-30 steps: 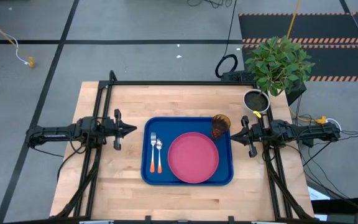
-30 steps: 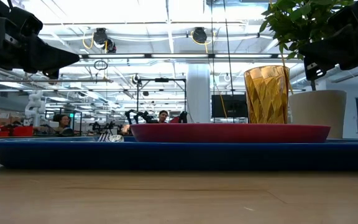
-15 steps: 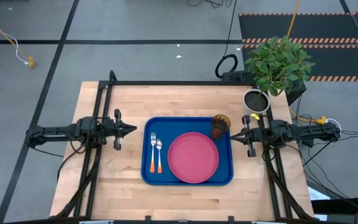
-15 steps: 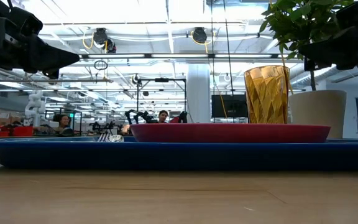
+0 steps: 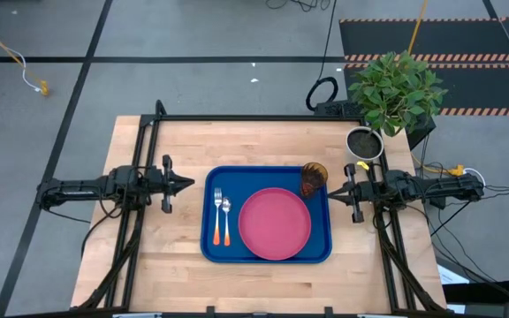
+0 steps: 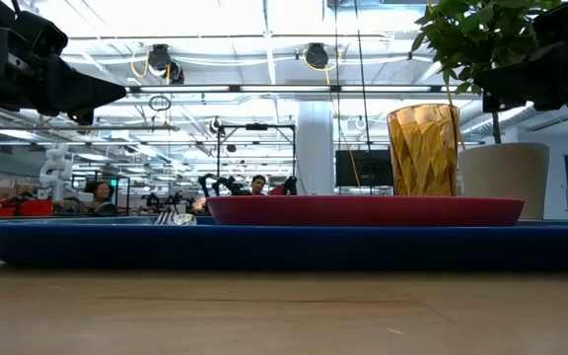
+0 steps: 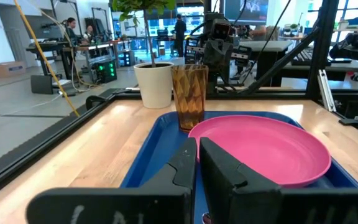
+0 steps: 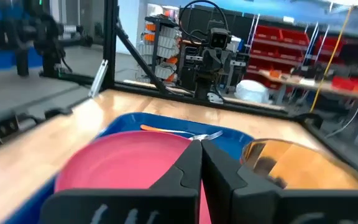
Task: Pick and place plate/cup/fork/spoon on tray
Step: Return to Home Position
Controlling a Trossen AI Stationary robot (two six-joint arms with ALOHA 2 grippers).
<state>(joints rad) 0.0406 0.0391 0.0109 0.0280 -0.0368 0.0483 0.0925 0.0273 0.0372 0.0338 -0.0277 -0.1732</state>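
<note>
Four items on the blue tray (image 5: 208,247); pink plate (image 5: 274,223) middle; cup (image 5: 314,179) in the corner by the right gripper (image 5: 336,190); fork (image 5: 216,216) and spoon (image 5: 226,219) mostly rim-hidden from table level; that and the left gripper (image 5: 188,185) both clenched, empty.

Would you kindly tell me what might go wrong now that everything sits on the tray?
1. The cup stands in the tray's corner, right beside the right gripper; a stray swing while retracting might tip it.
2. The pot sits near that gripper too and might get brushed.
The left gripper waits left of the tray.
</note>
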